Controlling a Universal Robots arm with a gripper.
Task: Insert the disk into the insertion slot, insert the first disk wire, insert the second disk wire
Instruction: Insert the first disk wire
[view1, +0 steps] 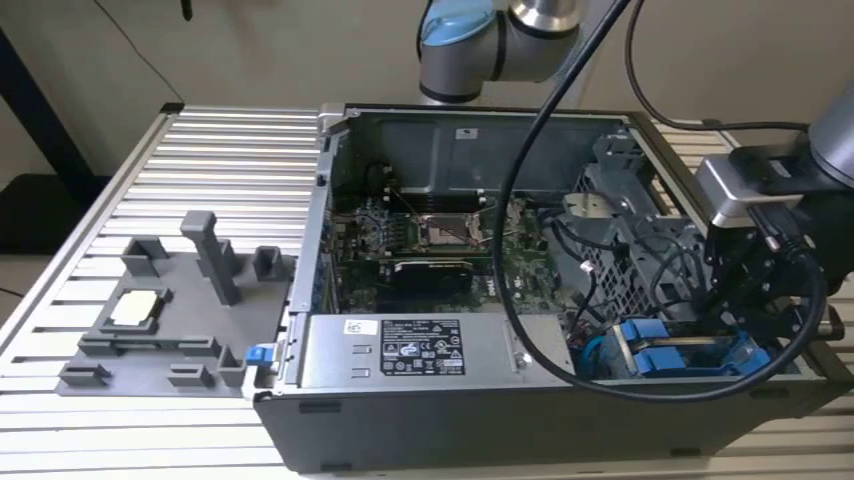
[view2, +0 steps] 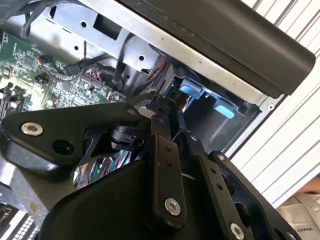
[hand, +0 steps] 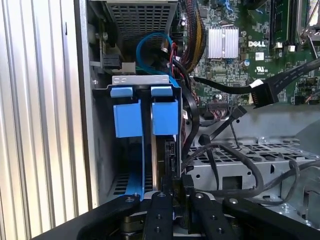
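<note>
Disk (hand: 163, 152) edge-on in the insertion slot (hand: 140, 80), between two bright blue tabs (hand: 127, 120). Slot tucked into the near corner of the computer case (view1: 400, 430), on the exterior view's right. Gripper (hand: 180, 184) right at the disk's near edge, jaws drawn narrow, almost together; can't tell if anything is pinched between them. Just beside the slot: blue cable (hand: 150, 42) looped above the bay, black cables (hand: 240, 160) draped over the perforated cage (hand: 260, 150), loose black connector (hand: 260, 92) hanging free. Motherboard (view1: 441, 240) mid-case, power supply (view1: 400, 350) along the case's near edge. Case on the slatted table (view1: 227, 150); grey fixture (view1: 160, 320) right beside it, on the exterior view's left.
</note>
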